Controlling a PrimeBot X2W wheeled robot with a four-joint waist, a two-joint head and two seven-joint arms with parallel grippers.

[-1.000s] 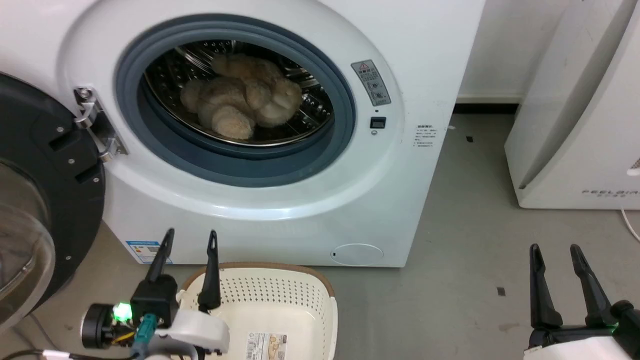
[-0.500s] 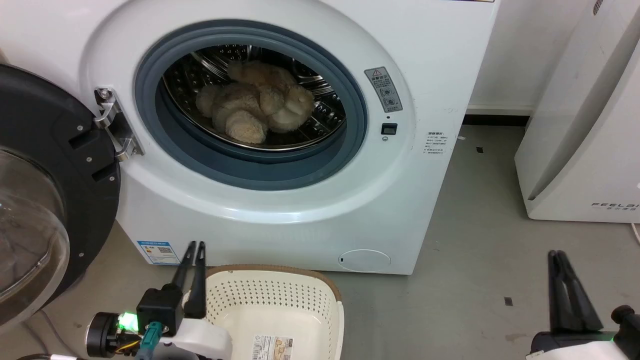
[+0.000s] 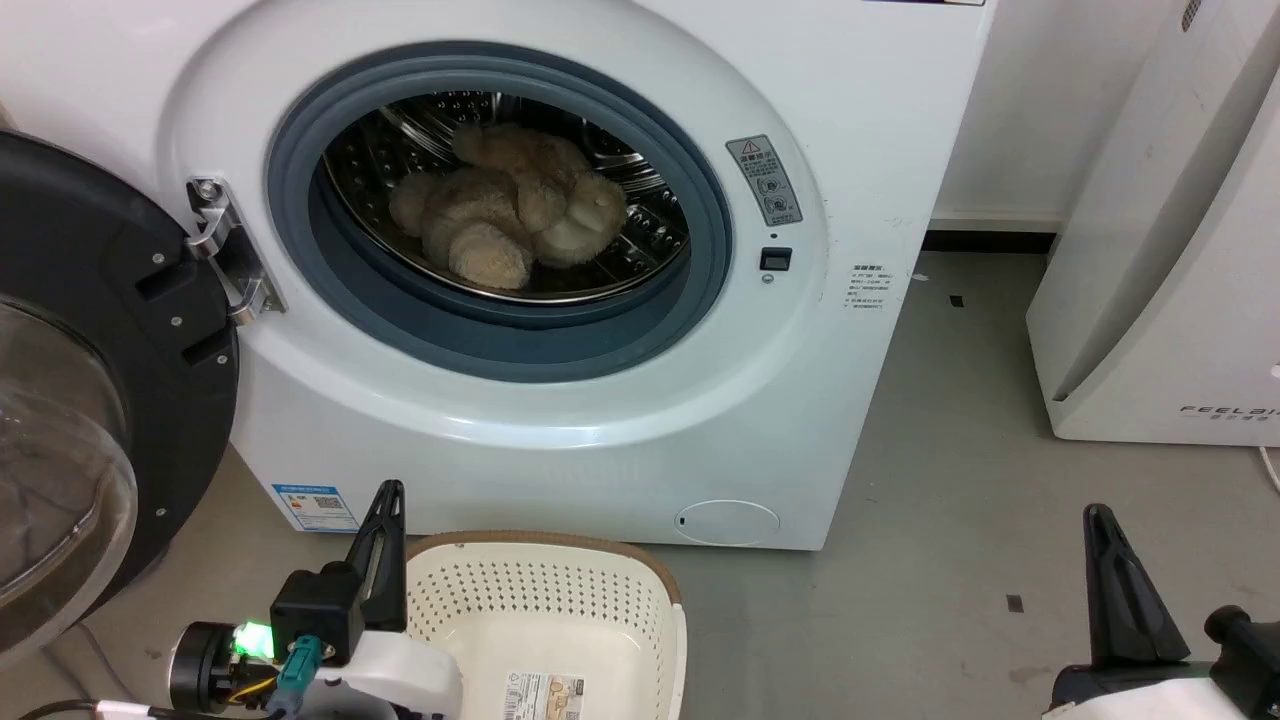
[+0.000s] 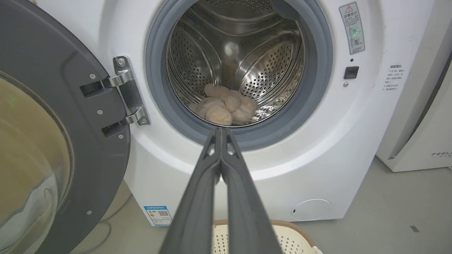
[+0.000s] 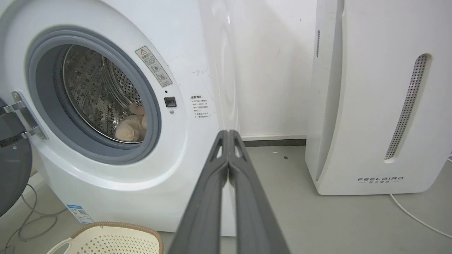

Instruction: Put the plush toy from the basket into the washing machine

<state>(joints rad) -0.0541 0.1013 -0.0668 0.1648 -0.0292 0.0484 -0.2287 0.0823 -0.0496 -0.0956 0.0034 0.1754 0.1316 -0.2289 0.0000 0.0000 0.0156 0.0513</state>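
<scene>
The beige plush toy (image 3: pixel 510 212) lies curled on the steel drum floor inside the washing machine (image 3: pixel 560 400), whose black-framed glass door (image 3: pixel 90 400) hangs open to the left. The toy (image 4: pixel 224 107) sits low in the drum in the left wrist view, and part of the toy (image 5: pixel 131 124) peeks past the grey seal in the right wrist view. The cream basket (image 3: pixel 545 620) stands on the floor before the machine, holding nothing but its label sticker. My left gripper (image 3: pixel 388 492) is shut, just left of the basket rim. My right gripper (image 3: pixel 1097 518) is shut at the lower right, over bare floor.
A white FEELBIRD appliance (image 3: pixel 1170 250) stands to the right of the machine, with a white cable (image 5: pixel 416 218) trailing on the grey floor (image 3: pixel 950 480). Grey cables (image 5: pixel 31 220) lie beside the machine's left foot. The open door takes up the space at the left.
Both grippers went from open to shut over the last second. The head view shifted slightly, so the machine sits a little lower and further right. The toy has stayed in the drum.
</scene>
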